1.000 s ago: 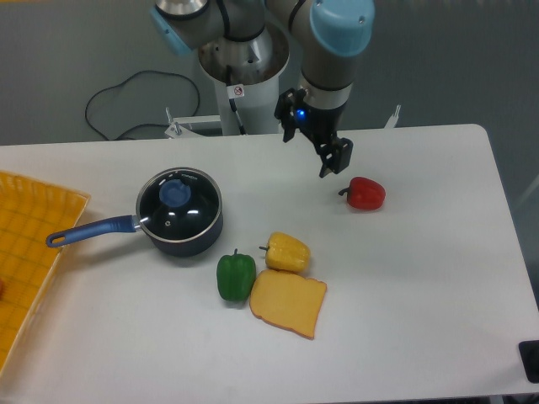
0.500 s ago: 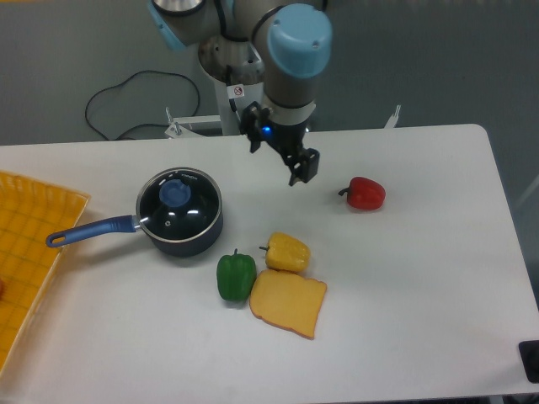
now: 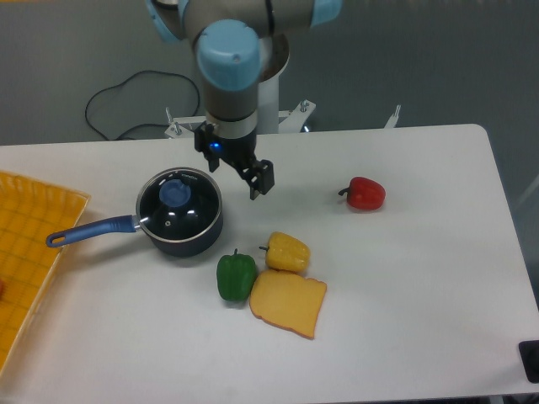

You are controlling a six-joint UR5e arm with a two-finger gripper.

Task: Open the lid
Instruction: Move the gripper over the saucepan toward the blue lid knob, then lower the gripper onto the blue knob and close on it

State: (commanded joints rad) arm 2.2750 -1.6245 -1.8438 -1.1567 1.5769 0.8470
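Note:
The lid (image 3: 179,202), a dark glass disc with a metal rim and a blue knob (image 3: 175,194), rests on a dark blue saucepan (image 3: 187,236) with a long blue handle (image 3: 88,231) at the left of the white table. My gripper (image 3: 260,185) hangs above the table just right of the saucepan, apart from the lid. Its dark fingers point down and hold nothing; they stand wide open.
A green pepper (image 3: 235,275), a yellow pepper (image 3: 287,252) and a slice of bread (image 3: 289,302) lie in front of the saucepan. A red pepper (image 3: 365,194) sits at the right. A yellow basket stands at the left edge.
The arm has swung left across the table, from near the red pepper to just right of the saucepan. Nothing else has moved.

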